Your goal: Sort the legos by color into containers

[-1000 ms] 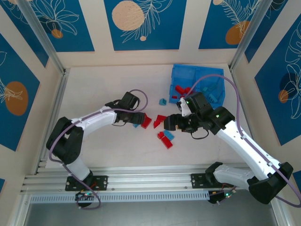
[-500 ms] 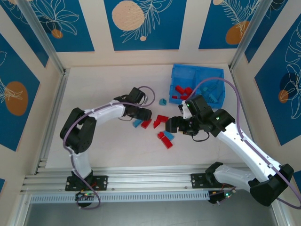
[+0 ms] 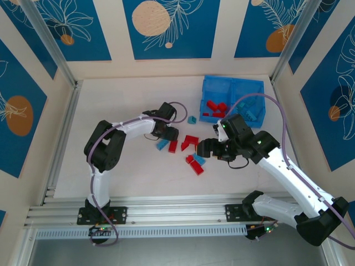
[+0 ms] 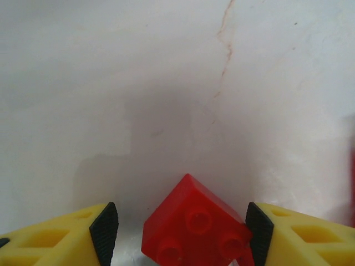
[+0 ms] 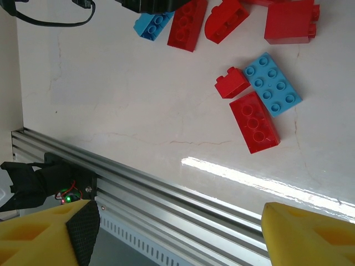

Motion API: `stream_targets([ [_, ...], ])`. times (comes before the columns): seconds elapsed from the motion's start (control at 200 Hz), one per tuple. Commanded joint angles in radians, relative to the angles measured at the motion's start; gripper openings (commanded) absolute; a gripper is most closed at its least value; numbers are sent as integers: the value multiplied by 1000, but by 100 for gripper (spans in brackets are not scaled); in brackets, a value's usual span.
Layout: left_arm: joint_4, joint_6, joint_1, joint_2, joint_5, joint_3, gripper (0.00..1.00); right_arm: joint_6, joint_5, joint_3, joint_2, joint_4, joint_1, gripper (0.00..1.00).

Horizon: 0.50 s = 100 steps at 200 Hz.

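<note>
L gripper (image 4: 180,228): released, jaws apart, straddling 1 red brick (image 4: 194,230); not clamped.
Red brick: flat on the worktop (image 4: 166,83), 1 corner pointing away from the wrist cam, 3 studs visible.
L pads (image 4: 104,228): black on yellow fingers. The right-hand pad looks to be touching the brick's edge, but the crop is too tight to be sure. The left-hand pad stands apart w/ a clear gap.
L arm: in the top view, folded over mid-worktop, gripper low among the loose bricks left of centre.
R gripper (image 5: 177,221): released, jaws wide apart, nothing between them; hovering above mid-worktop, by the loose bricks.
Cluster by R gripper: blue 8-stud brick (image 5: 273,84), small red piece (image 5: 232,82) just beside its end, long red brick (image 5: 254,122) alongside it.
Further out: red arch piece (image 5: 226,19), big red block (image 5: 289,22), small blue brick (image 5: 152,25) next to a 2nd red brick (image 5: 187,22).
Bin (image 3: 222,87): bright blue, far-right part of the worktop, 2 compartments w/ a divider between.
L compartment: red legos (image 3: 213,107) inside.
R compartment: blue legos (image 3: 249,111) inside.
Stray teal brick (image 3: 192,119): alone on the worktop, just left of the bin.
</note>
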Motion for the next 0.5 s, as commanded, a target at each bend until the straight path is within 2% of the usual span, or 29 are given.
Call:
stream_targets([
  [0.0, -65, -3, 18, -29, -22, -52, 64, 18, -3, -13, -3, -6, 5, 79],
  [0.155, -46, -1, 19, -12, -12, -66, 57, 17, -9, -13, 8, 6, 5, 79],
  [0.28, -18, -1, 19, 7, -9, -54, 46, 14, -13, -8, 12, -6, 4, 79],
  [0.495, 7, 8, 20, 16, -25, -29, 41, 30, -22, -25, 0, 5, 4, 79],
])
